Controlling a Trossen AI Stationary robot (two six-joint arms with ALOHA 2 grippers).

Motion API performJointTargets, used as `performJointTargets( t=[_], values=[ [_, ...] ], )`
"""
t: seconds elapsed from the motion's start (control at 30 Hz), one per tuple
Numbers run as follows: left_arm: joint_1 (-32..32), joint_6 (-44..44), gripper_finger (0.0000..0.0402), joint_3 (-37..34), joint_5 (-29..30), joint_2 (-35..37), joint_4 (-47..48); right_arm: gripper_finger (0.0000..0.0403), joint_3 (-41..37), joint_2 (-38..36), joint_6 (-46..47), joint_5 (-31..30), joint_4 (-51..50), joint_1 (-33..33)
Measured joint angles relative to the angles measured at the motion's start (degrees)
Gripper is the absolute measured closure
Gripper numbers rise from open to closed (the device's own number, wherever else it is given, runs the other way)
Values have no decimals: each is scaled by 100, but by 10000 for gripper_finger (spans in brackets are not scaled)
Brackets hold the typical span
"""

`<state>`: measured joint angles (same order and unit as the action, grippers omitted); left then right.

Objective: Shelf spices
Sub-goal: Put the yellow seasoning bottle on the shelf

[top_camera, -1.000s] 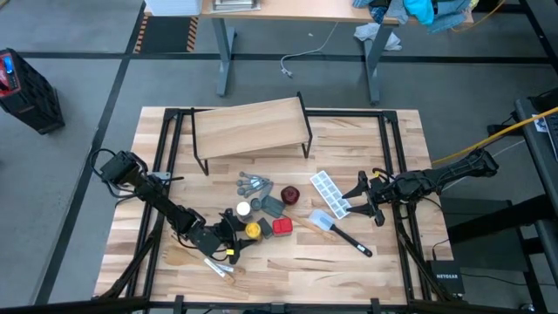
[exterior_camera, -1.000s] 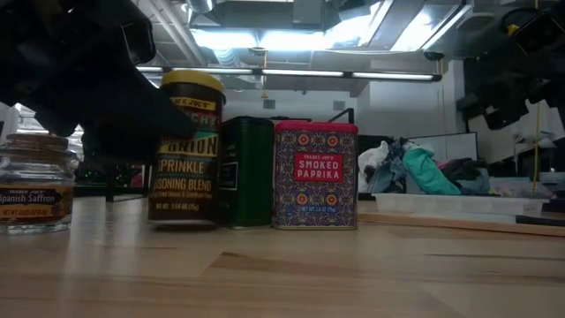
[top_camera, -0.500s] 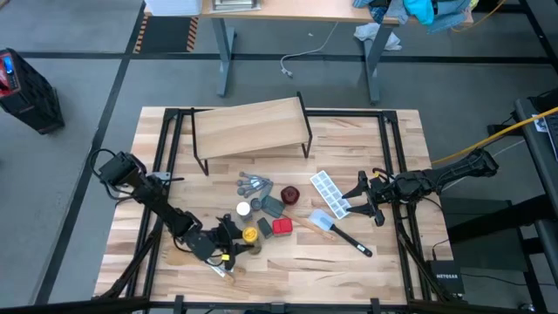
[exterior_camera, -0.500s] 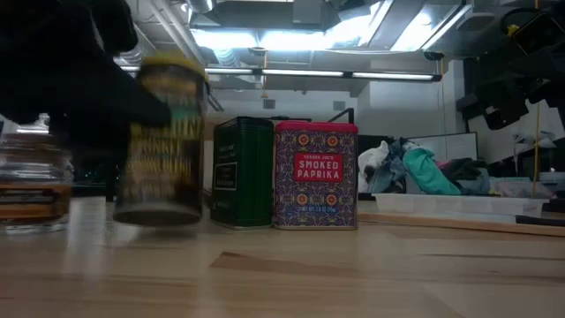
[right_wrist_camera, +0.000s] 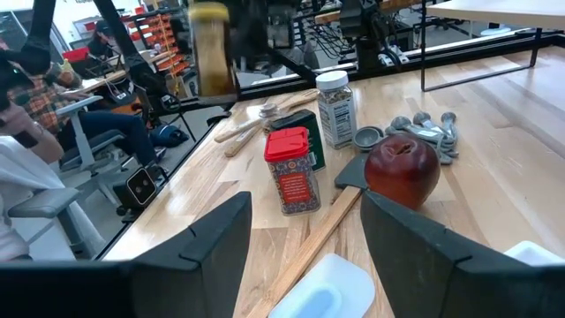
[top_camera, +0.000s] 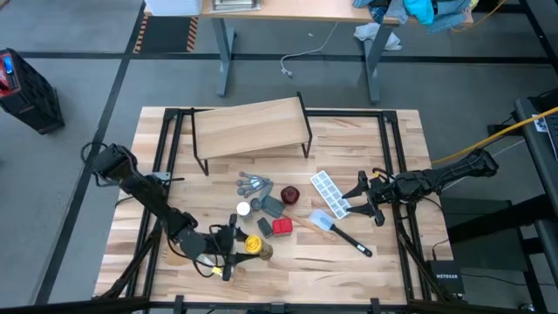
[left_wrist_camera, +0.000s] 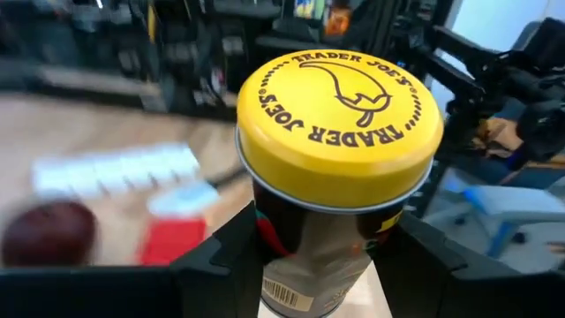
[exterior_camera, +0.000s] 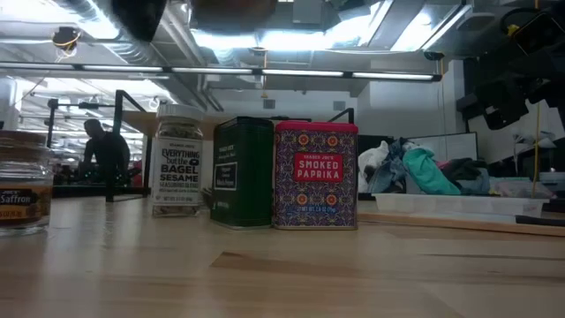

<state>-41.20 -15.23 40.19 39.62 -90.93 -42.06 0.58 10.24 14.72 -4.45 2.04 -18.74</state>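
The left claw (top_camera: pixel 234 248) is hovering high over the near part of the table (top_camera: pixel 288 270), with its long arm reaching in from the table's left side. It is squeezing the yellow-capped jar (left_wrist_camera: pixel 335 168) between its two fingers (left_wrist_camera: pixel 231 253), and the jar is standing upright in the grip, up off the table. The yellow cap is showing the words "TRADER JOE'S" twice around a small drawing.

A little farther in, the other spices are sitting close together. The red square tin (exterior_camera: pixel 315 175) is reading "SMOKED PAPRIKA" and is standing right against the dark grey square tin (exterior_camera: pixel 241 172) (it looks dark green in the low view). Just beyond is the white-capped jar (exterior_camera: pixel 177 160), reading "EVERYTHING BUT THE BAGEL SESAME". The tiny grey-brown jar (exterior_camera: pixel 22 194) is reading "Saffron" and is standing apart at the side.

The right claw (top_camera: pixel 364 197) is waiting near the table's right edge with its fingers spread open, holding nothing.

Farthest back, the shelf (top_camera: pixel 251 127) is standing near the far edge, and its top plank is bare.
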Motion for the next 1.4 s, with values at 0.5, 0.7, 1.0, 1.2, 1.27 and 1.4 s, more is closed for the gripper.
performJointTargets(
  t=[0.5, 0.7, 1.0, 1.2, 1.27, 1.4],
  values=[
    [2678, 567, 241, 15, -2538, 1687, 1776, 182, 0, 1, 0, 0, -3, 0],
    [4135, 548, 242, 123, -3811, 1756, 1974, 182, 0, 2, 0, 0, -2, 0],
    [5701, 1121, 242, 1177, -4734, 1718, 3304, 182, -1, 0, 0, -1, -1, 2],
    [6335, 1367, 242, 1834, -5158, 1492, 3659, 182, 0, 0, 0, -1, -2, 1],
    [6528, 1468, 242, 2019, -5274, 1347, 3779, 182, 0, 2, 0, 0, -1, 1],
    [6848, 1801, 242, 2334, -5513, 884, 4036, 182, 0, 0, 0, 0, -1, 1]
  ],
)
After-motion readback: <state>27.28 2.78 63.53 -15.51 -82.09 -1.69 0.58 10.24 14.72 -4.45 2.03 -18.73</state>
